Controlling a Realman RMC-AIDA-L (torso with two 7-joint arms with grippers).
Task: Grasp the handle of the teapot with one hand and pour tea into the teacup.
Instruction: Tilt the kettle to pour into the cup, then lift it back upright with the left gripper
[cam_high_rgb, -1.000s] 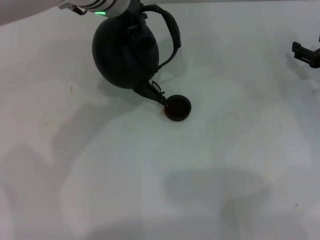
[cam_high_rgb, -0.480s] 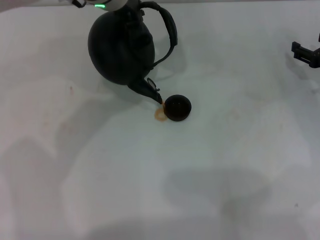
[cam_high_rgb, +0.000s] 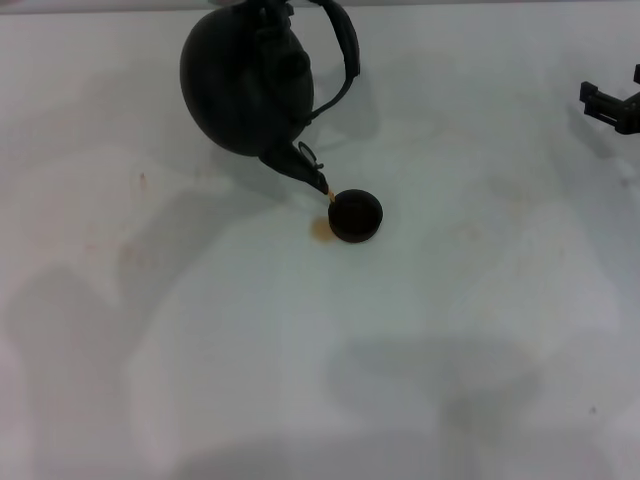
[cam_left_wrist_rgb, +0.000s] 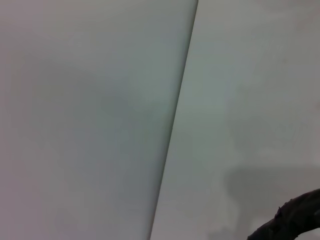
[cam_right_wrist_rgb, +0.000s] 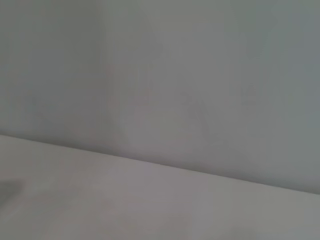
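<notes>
The large black teapot (cam_high_rgb: 245, 80) hangs tilted at the far middle of the head view, with its spout (cam_high_rgb: 300, 165) pointing down at the teacup. A thin amber stream leaves the spout tip at the cup's far-left rim. The tiny black teacup (cam_high_rgb: 355, 216) stands on the white table. The arched handle (cam_high_rgb: 345, 50) curves up to the picture's top edge, where my left gripper (cam_high_rgb: 268, 6) holds it, mostly cut off. The left wrist view shows only a black, rough edge of the handle (cam_left_wrist_rgb: 292, 222). My right gripper (cam_high_rgb: 612, 105) is parked at the far right edge.
A small amber puddle of tea (cam_high_rgb: 320, 229) lies on the white table (cam_high_rgb: 300, 360) just left of the cup. The right wrist view shows only the table and a wall (cam_right_wrist_rgb: 160, 75).
The teapot has moved a little farther away, and my left arm has slid out of the top of the view. A tea puddle has appeared beside the cup.
</notes>
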